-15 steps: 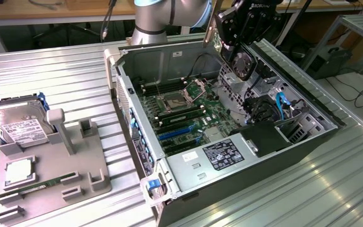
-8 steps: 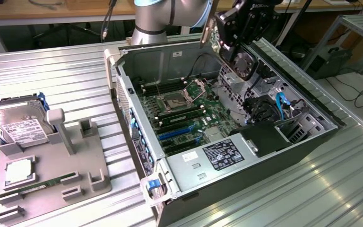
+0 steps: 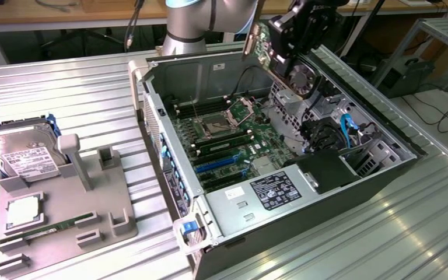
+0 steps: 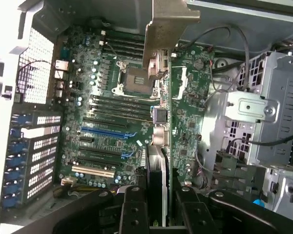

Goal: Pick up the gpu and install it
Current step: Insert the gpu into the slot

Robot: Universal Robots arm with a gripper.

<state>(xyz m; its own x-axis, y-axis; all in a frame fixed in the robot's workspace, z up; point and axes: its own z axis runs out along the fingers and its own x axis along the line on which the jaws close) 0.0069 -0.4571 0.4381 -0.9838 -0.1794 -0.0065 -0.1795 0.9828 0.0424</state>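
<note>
My gripper (image 3: 290, 53) is shut on the gpu (image 3: 263, 48) and holds it in the air over the back of the open computer case (image 3: 380, 175). The card hangs on edge, its silver bracket toward the case's rear wall and its fan face toward the exterior camera. In the wrist view the gpu (image 4: 170, 112) is seen edge-on between my black fingers (image 4: 133, 209), with my gripper (image 4: 162, 207) clamped on it. Beneath it lies the green motherboard (image 4: 112, 117) with a blue expansion slot (image 4: 103, 131), and the card is well above the board.
A grey holder tray (image 3: 60, 204) at the exterior view's left carries a hard drive (image 3: 23, 153), a memory stick (image 3: 53, 226) and a processor (image 3: 23, 211). Inside the case sit the power supply (image 3: 275, 192), a drive cage (image 4: 268, 117) and loose cables (image 3: 349, 131).
</note>
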